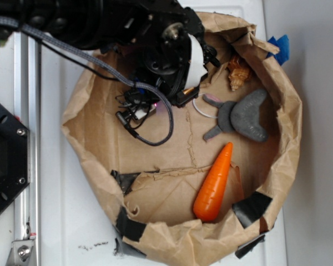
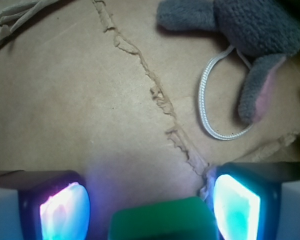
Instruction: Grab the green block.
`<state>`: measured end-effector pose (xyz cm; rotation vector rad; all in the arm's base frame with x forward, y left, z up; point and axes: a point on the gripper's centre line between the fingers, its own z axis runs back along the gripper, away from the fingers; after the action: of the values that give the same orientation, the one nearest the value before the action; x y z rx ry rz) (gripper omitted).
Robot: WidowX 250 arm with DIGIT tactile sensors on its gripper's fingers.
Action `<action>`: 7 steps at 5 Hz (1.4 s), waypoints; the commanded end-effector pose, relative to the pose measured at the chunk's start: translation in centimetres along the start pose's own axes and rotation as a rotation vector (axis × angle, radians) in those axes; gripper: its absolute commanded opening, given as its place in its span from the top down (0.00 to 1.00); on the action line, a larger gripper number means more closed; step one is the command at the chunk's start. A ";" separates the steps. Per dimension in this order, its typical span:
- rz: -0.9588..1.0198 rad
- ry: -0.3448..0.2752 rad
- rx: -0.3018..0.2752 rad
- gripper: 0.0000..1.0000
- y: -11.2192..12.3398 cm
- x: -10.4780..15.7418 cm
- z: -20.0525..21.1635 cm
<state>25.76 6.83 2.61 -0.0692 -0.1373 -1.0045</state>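
Green block sits between the pincer pads on the brown paper liner — pads spread wide, not gripping. Judgement: close squarely and evenly, block centered — clear of the torn seam — before lifting.

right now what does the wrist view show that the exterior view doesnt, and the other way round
Only the wrist view shows the green block, sitting between the two lit fingers of the gripper, with a gap only on the left; in the exterior view the arm hides it.

Only the exterior view shows the orange carrot, the brown toy near the far rim, the paper bag's rolled rim and the blue tape outside it.

Both show the grey plush toy, the white loop beside it, and the torn brown paper floor.
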 end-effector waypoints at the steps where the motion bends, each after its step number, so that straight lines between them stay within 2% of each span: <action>1: -0.012 -0.003 0.015 0.00 0.9 0.4 0.7; 3: 0.046 0.028 0.041 0.00 1.4 -2.4 1.4; 5: 0.055 0.041 0.057 0.00 0.7 -4.4 1.8; 7: 0.068 0.071 0.021 0.00 0.2 -4.7 0.7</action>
<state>23.28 10.94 2.33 -0.0467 -0.0700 -0.9468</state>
